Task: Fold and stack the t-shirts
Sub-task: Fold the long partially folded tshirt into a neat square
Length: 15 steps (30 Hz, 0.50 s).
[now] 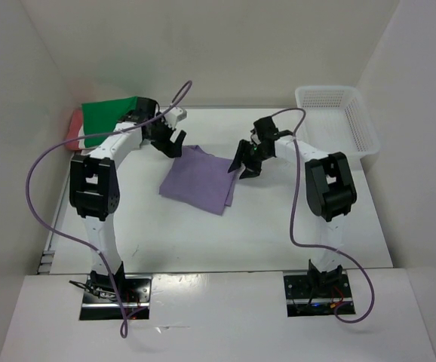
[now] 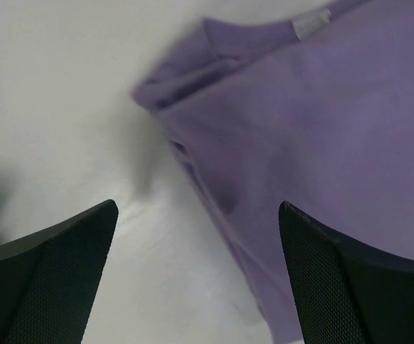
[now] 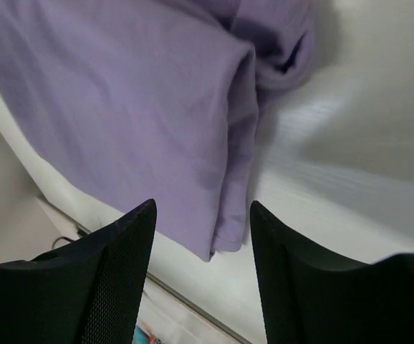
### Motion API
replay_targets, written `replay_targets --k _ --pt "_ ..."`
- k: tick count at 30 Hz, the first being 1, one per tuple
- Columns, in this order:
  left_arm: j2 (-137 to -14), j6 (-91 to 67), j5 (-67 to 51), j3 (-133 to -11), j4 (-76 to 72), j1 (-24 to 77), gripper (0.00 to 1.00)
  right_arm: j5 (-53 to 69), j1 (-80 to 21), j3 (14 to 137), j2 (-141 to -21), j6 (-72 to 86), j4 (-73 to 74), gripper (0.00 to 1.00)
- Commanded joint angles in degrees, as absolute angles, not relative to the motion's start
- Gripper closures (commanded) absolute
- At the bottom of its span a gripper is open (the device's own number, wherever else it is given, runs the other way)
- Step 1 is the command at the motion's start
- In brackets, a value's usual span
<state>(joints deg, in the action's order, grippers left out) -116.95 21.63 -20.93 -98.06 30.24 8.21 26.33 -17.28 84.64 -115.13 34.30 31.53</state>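
Your jaws stand apart, empty, at 11 and 2 o'clock of the folded purple shirt point(image 1: 198, 179), centred on the table point(image 1: 293, 226). Folding looks done; next you grip it and stack it on the green shirt point(image 1: 106, 117) at 10 o'clock

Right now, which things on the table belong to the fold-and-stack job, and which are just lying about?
Job:
- lavender t-shirt, folded, centre
- green t-shirt, far left
- salmon-red t-shirt, under the green one

Lying about:
- white mesh basket, far right
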Motion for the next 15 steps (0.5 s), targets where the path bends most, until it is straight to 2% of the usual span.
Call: replay_targets --k 1,6,10,12,13,15 --pt "-115.31 18.11 -28.47 -93.09 32.70 8.26 0.01 24.87 -19.24 81.13 -115.05 36.12 27.33 0.39" --pt "-114.09 17.31 -29.71 -86.85 32.00 7.21 0.01 24.87 -21.80 77.45 -115.85 39.37 25.23 0.36" --pt "-113.55 16.70 -31.81 -82.10 31.11 7.21 0.01 26.62 -22.32 74.71 -115.84 40.96 23.21 0.39" --pt "-114.16 16.70 -32.34 -81.30 31.11 7.21 0.01 27.33 -22.85 74.71 -117.76 40.96 23.20 0.49" --pt "-114.17 16.18 -32.34 -80.69 31.11 7.21 0.01 27.33 -22.85 75.32 -117.77 40.96 23.20 0.62" --pt "-114.17 16.17 -32.34 -79.20 31.11 7.21 0.03 26.64 -21.81 76.64 -119.26 40.43 23.20 0.74"
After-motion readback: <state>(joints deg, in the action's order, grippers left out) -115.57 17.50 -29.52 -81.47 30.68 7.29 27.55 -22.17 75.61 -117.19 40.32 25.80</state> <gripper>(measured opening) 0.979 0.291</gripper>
